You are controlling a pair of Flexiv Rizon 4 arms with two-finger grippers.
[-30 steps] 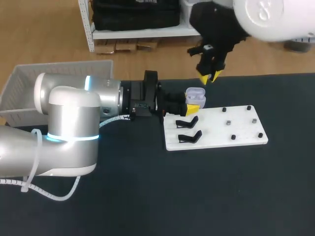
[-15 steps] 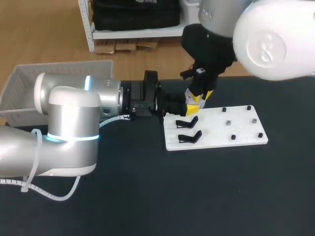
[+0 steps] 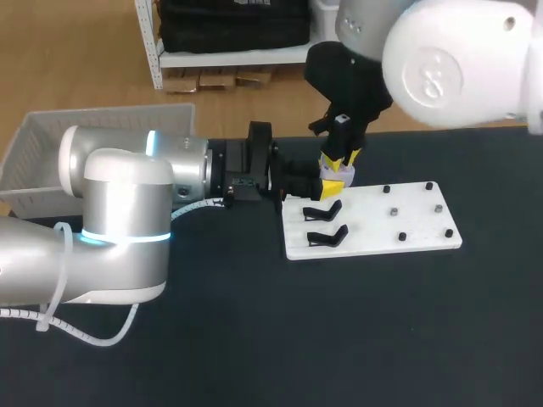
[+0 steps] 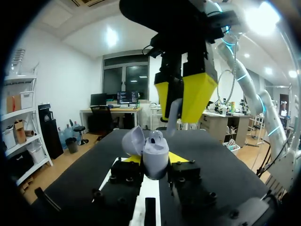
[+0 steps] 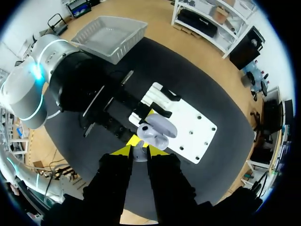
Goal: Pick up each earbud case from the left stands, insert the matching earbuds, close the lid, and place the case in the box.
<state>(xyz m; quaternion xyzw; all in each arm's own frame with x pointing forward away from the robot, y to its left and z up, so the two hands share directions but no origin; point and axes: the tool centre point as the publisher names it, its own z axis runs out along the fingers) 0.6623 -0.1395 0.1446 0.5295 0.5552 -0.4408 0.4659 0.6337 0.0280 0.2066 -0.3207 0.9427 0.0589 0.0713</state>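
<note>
Tabletop [image 3: 382, 339], black, fills most of my head view. My left arm [image 3: 119, 220] lies across it from the left, and my right arm [image 3: 450, 59] comes down from the far right. A white basket [image 3: 51, 144] sits at the table's far left edge. The white board [image 3: 373, 239] lies right of the middle, with two black stands [image 3: 324, 212] at its left end and small dark pieces [image 3: 402, 236] dotted over its right half. My left gripper [image 4: 155, 162] is clamped on the earbud case [image 4: 155, 155], whose lid is tipped open, just beyond the stands. My right gripper [image 5: 138, 151] pinches an earbud [image 4: 173, 112] directly above the case. I cannot tell whether the earbud touches it.
</note>
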